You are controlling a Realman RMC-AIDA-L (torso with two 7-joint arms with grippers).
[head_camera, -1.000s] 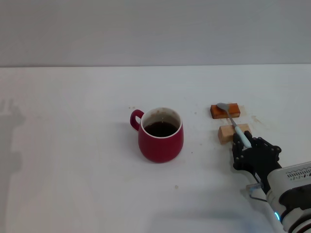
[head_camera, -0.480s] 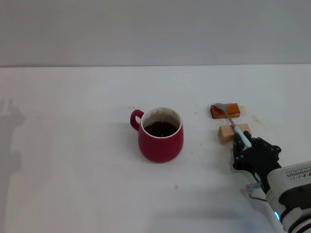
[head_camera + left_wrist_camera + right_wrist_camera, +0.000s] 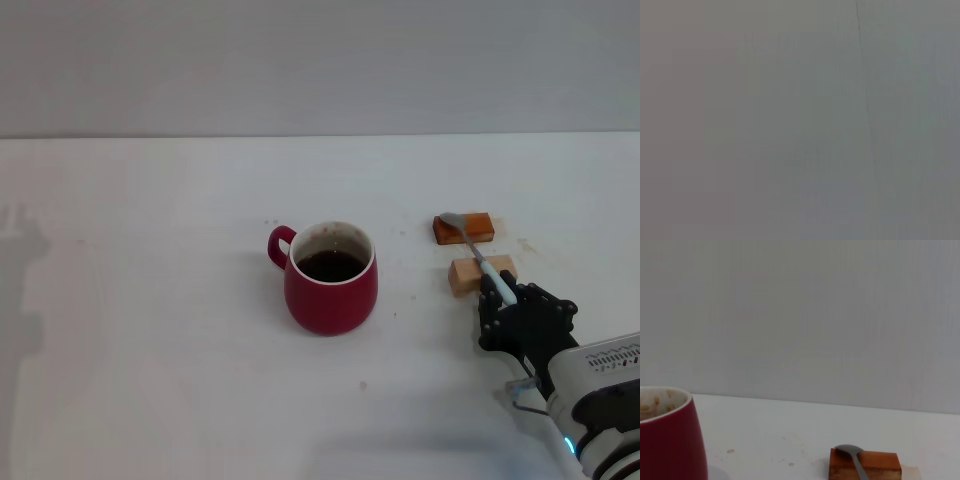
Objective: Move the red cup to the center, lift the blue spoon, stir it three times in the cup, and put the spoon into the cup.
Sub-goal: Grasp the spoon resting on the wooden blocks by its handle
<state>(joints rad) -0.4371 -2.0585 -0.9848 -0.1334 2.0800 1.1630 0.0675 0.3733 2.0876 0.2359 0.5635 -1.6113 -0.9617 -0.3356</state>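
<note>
The red cup (image 3: 331, 292), holding dark liquid, stands near the middle of the white table with its handle pointing left; part of it also shows in the right wrist view (image 3: 670, 440). To its right lies the blue spoon (image 3: 472, 247). Its grey bowl (image 3: 849, 450) rests on an orange block and its pale blue handle runs back over a tan block. My right gripper (image 3: 503, 295) sits low at the near end of that handle, its black fingers closed around it. The left arm is out of sight.
The orange block (image 3: 482, 229) and the tan block (image 3: 462, 277) sit one behind the other to the right of the cup. A plain grey wall backs the table. The left wrist view is only flat grey.
The spoon's bowl has shifted a touch to the left on the orange block. Cup and right gripper stay where they were.
</note>
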